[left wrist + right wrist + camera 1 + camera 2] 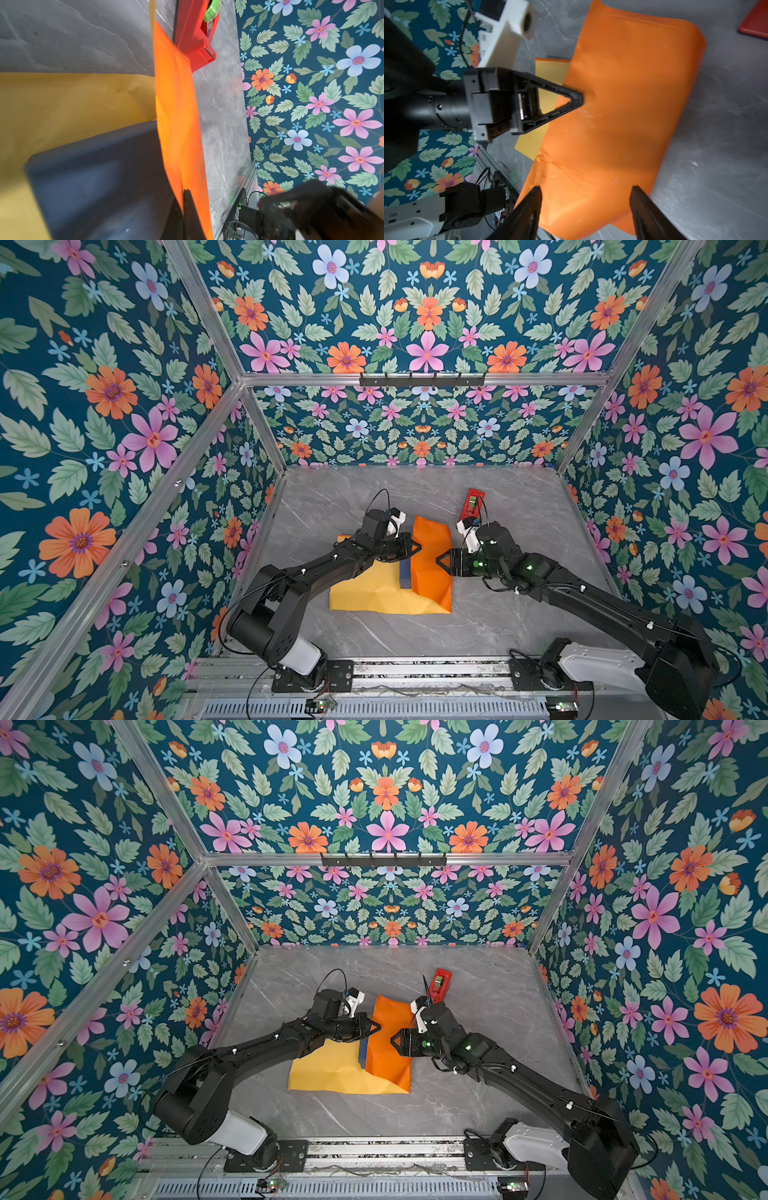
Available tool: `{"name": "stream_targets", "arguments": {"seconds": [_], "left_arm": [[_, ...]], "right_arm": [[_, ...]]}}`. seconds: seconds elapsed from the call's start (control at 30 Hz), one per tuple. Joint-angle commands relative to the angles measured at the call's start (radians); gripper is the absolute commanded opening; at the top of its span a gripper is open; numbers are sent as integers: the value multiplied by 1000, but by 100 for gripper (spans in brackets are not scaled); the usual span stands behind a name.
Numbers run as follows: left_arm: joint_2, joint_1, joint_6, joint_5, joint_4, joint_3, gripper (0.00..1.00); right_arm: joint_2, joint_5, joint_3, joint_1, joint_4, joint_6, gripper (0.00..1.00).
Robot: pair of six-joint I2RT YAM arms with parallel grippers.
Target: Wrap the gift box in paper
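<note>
The navy gift box (99, 182) is seen lying on the yellow-orange face of the paper (365, 593) at the middle of the grey marbled table (415, 497), with a bright orange flap of the sheet raised along its right side. The flap's upper edge is clamped in the closed jaws of the left gripper (419, 548), while the jaws of the right gripper (439, 561) are held wide apart just beside the flap, with nothing gripped. A red tape dispenser (471, 504) is pictured behind the paper.
</note>
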Motion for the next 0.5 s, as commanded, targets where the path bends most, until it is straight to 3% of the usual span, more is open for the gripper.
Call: {"name": "stream_targets", "arguments": {"seconds": [0.0,0.2,0.47], "left_arm": [[-21,7,-10,1,56,-17,0],[-43,21,-4,-12,59,-49,0],[-57,29,-5,-12,71,-82,0]], "right_arm": [[3,-16,1,-41,-42,14,70],[83,-36,25,-125,-65,46,73],[254,-61,112,-131,-39,46,80]]}}
